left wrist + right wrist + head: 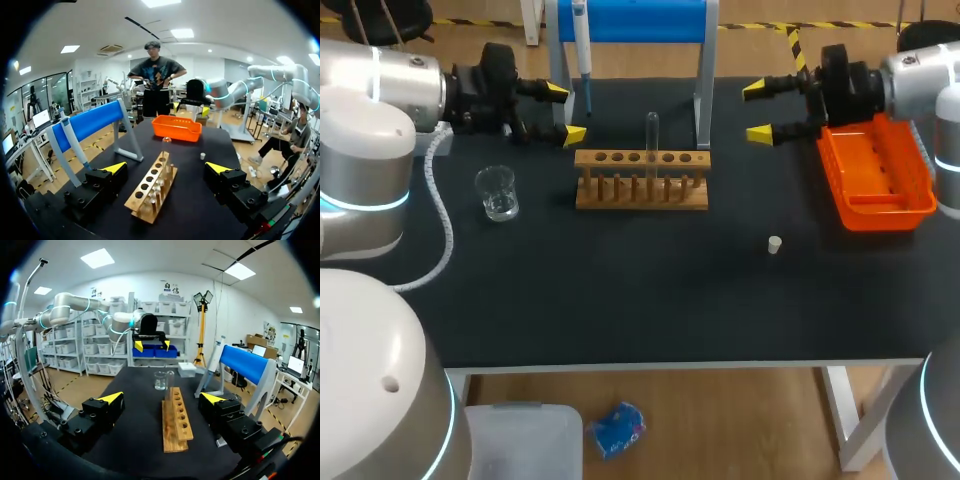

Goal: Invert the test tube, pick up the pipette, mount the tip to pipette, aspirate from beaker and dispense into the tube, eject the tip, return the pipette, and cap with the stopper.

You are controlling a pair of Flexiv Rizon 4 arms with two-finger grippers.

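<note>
Which end of the test tube [652, 135] is open cannot be resolved, and the head view cuts off the top of the pipette [582, 55]. Nearest on the black table [620, 290] rests a small white cylindrical stopper [774, 244], alone. Behind it, a clear glass beaker [497, 193] stands left of the wooden rack [641, 190], which has a row of round holes. The tube stands in the rack, long axis vertical. The left gripper [565, 112] and right gripper [756, 112] flank the rack, fingers spread, holding nothing. An orange plastic tray [876, 175] lies by the right gripper. Farthest, the pipette hangs vertically, narrow end down, on the blue stand [640, 20].
</note>
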